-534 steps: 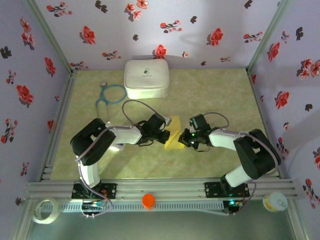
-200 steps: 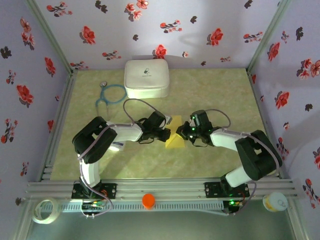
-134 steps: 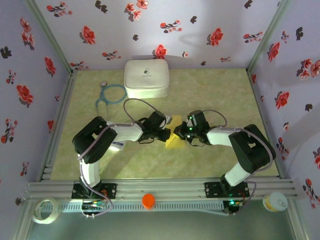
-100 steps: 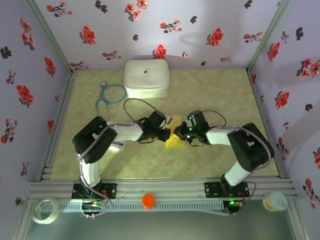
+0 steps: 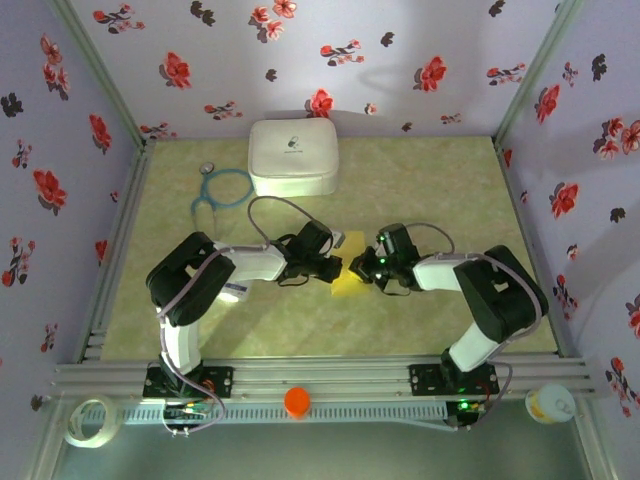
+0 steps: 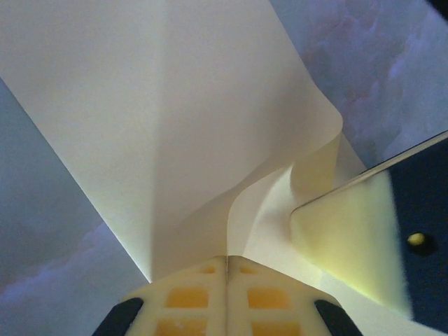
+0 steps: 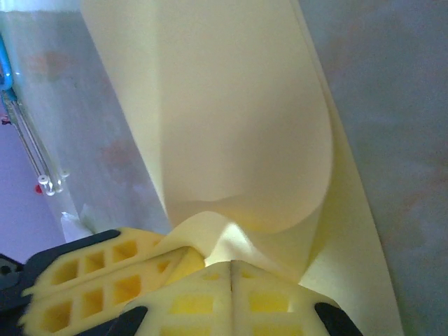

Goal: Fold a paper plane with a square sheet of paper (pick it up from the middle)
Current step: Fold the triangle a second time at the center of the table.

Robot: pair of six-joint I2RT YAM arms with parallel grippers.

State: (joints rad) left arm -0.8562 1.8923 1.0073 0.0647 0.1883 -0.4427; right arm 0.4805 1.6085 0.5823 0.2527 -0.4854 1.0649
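surface point(image 5: 420, 190): pale green mat, with both my arms reaching in to its middle.
case point(image 5: 292, 157): white and rounded, at the far edge, well apart from the paper.
stethoscope point(image 5: 222, 188): blue tubing, just left of the case.
paper point(image 5: 349, 281): yellow sheet, creased and curling, mid-surface, held from both sides.
left end effector point(image 6: 226, 269): clamped closed on the paper's left part.
right end effector point(image 7: 231, 271): closed on the paper's right part, close beside my left one.
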